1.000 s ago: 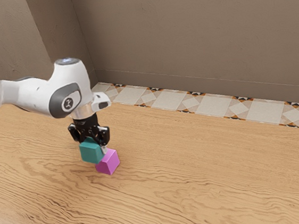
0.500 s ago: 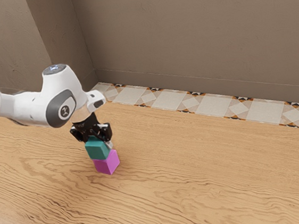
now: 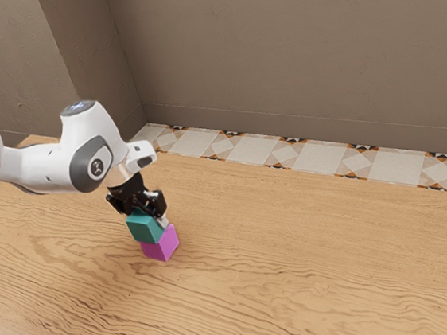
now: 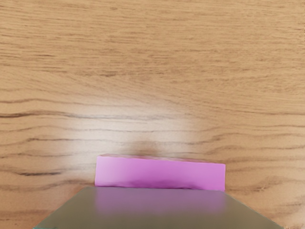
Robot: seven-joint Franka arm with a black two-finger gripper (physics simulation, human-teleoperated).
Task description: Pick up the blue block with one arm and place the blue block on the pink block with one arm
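The blue block (image 3: pixel 143 227) is held off-centre at the top of the pink block (image 3: pixel 162 243), with the black fingers (image 3: pixel 160 219) closed against two of its sides. The pink block stands on the wood-grain table (image 3: pixel 296 248). The white arm (image 3: pixel 43 166) reaches over it. Its grey joint cap (image 3: pixel 95 166) bears a small mark I cannot read.

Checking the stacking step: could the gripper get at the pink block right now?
Probably not from above: the gripper is shut on the blue block, which is held over the pink block and covers part of its top.
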